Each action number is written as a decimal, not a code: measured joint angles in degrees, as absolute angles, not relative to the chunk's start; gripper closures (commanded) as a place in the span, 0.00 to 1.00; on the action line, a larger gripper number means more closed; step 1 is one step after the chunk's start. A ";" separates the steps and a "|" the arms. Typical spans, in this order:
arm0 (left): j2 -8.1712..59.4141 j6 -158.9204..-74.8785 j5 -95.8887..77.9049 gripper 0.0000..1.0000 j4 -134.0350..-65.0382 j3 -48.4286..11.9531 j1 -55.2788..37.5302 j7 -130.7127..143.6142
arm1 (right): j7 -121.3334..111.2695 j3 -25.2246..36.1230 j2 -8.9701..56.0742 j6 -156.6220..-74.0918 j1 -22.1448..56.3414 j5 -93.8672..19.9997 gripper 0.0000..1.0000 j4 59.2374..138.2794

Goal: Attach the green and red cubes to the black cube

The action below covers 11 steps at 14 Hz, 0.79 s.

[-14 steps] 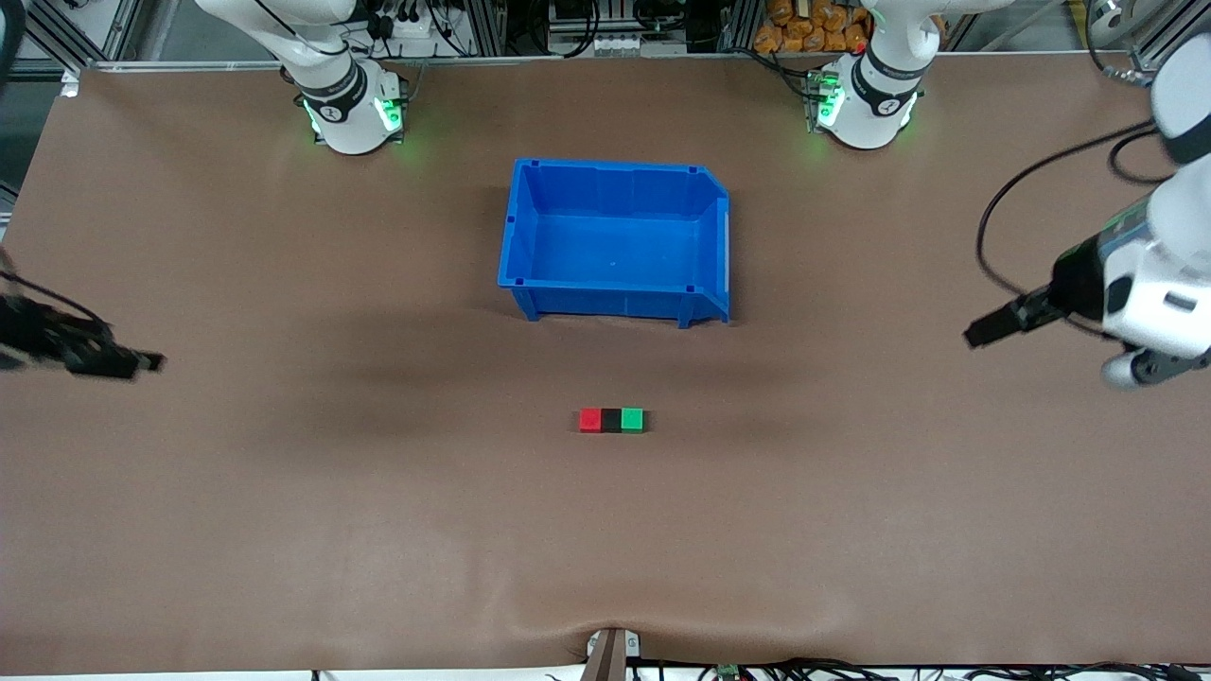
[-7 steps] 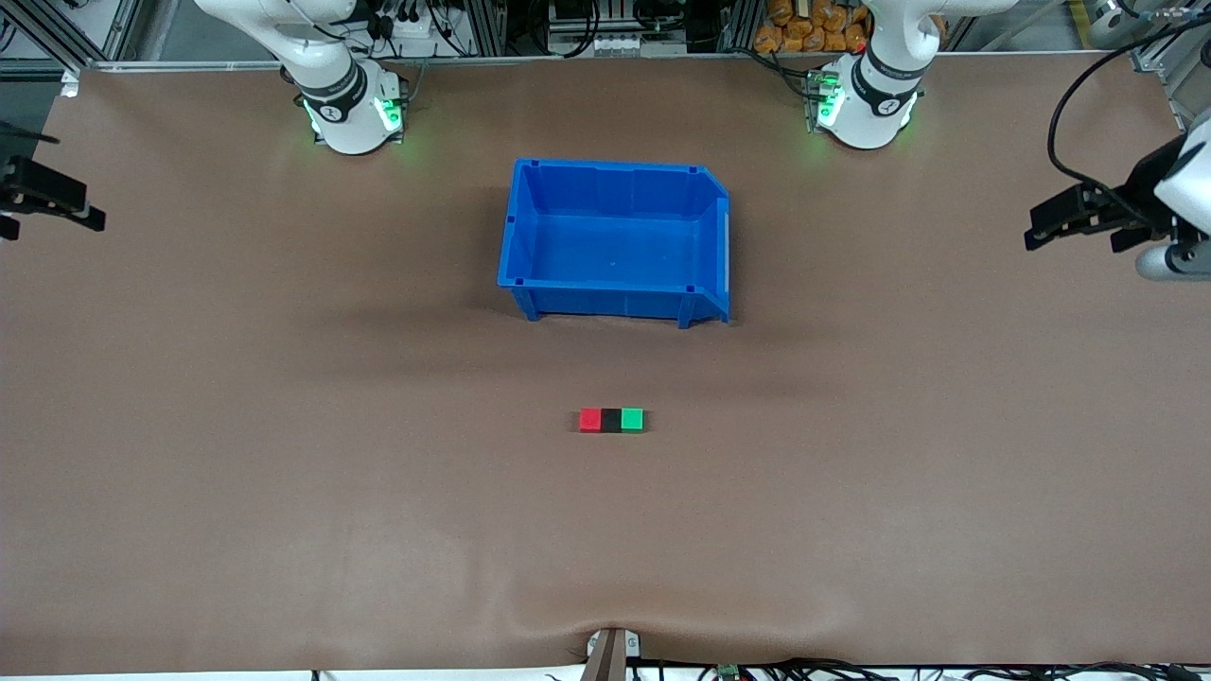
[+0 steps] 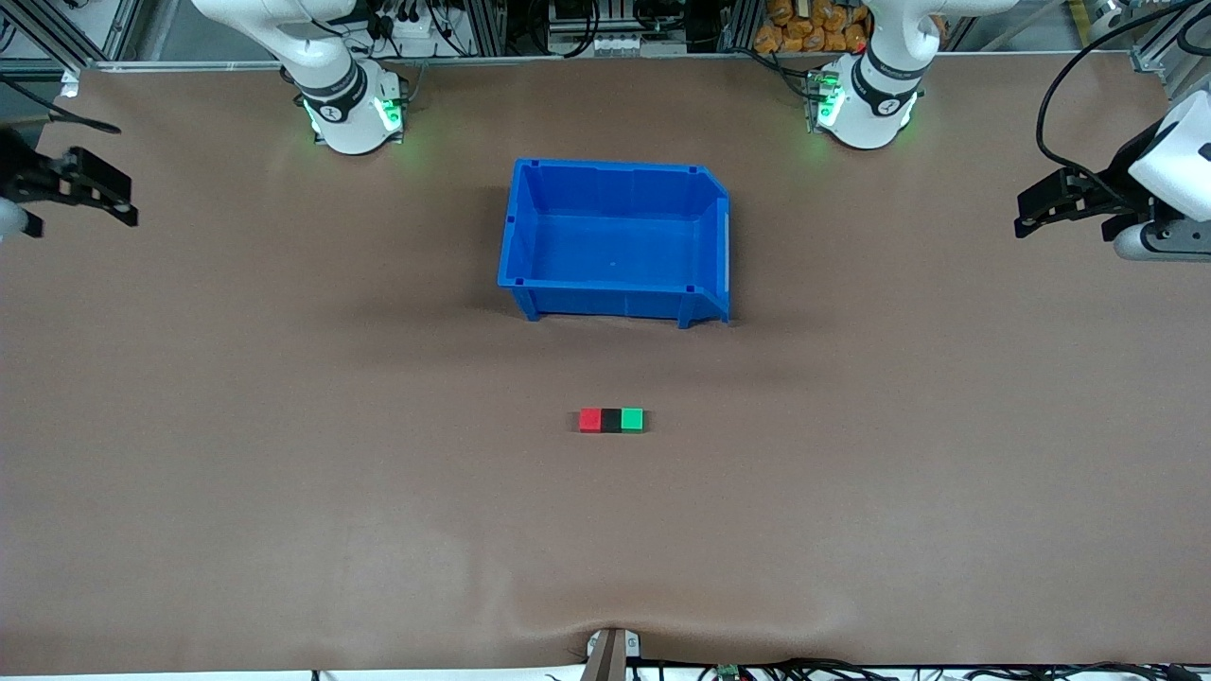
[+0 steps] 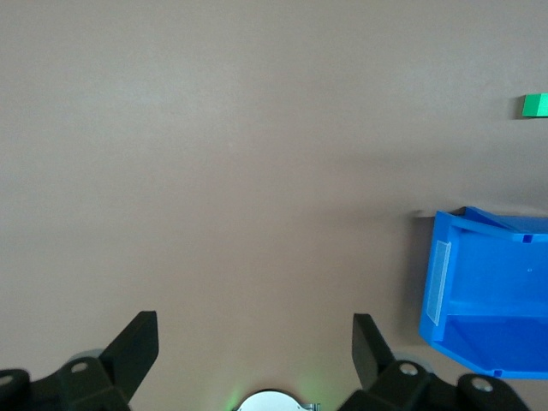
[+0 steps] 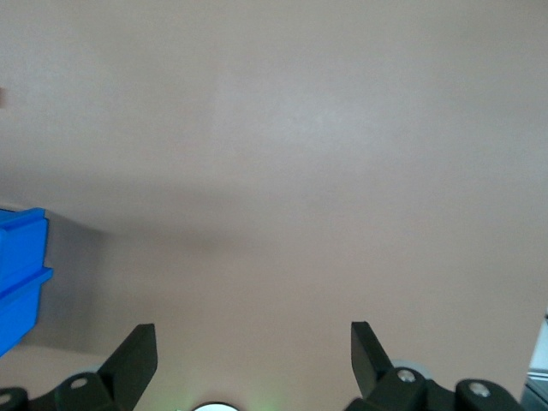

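- Three small matte cubes sit in one touching row on the brown table (image 3: 284, 473): red cube (image 3: 590, 420), black cube (image 3: 611, 420) in the middle, green cube (image 3: 632, 419).
- That row lies nearer the front camera than the blue plastic bin (image 3: 615, 241).
- Left gripper (image 3: 1041, 206) hangs over the table's left-arm end, fingers spread wide, holding nothing.
- Right gripper (image 3: 99, 194) hangs over the right-arm end, apparently just as wide and bare.

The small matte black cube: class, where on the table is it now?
In the front view, the small matte black cube sits between the red cube and green cube, touching both, nearer the camera than the blue plastic bin.
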State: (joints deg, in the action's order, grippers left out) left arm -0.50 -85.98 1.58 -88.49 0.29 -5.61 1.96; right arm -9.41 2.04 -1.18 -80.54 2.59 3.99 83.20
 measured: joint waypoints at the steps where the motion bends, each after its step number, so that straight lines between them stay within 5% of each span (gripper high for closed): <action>1: -0.50 -86.00 1.58 0.00 -88.44 0.29 -5.61 2.04 | -9.45 2.14 -1.18 -80.01 2.57 4.01 0.00 82.36; 11: -0.33 -86.04 3.06 0.00 -88.43 -1.01 -6.12 2.30 | -9.44 2.98 -1.06 -79.82 2.28 3.47 0.00 79.07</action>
